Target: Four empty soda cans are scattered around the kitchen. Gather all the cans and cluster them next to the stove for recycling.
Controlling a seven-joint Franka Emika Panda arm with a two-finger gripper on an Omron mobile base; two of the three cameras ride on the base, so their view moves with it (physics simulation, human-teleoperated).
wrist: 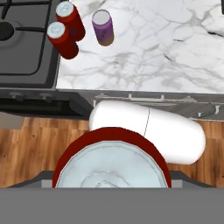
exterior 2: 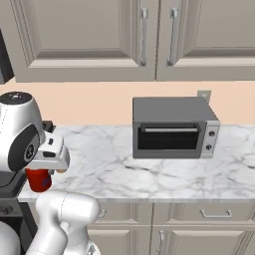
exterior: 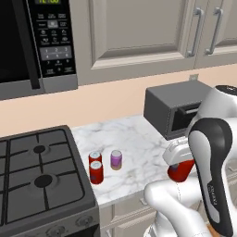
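Already 3 cans [exterior: 96, 172] beside stove [exterior: 41, 180].

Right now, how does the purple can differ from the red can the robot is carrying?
The purple can stands on the marble counter beside two red cans near the stove; the carried red can is in the gripper, off the counter's front edge. They differ in colour, purple against red. Both are upright with silver tops.
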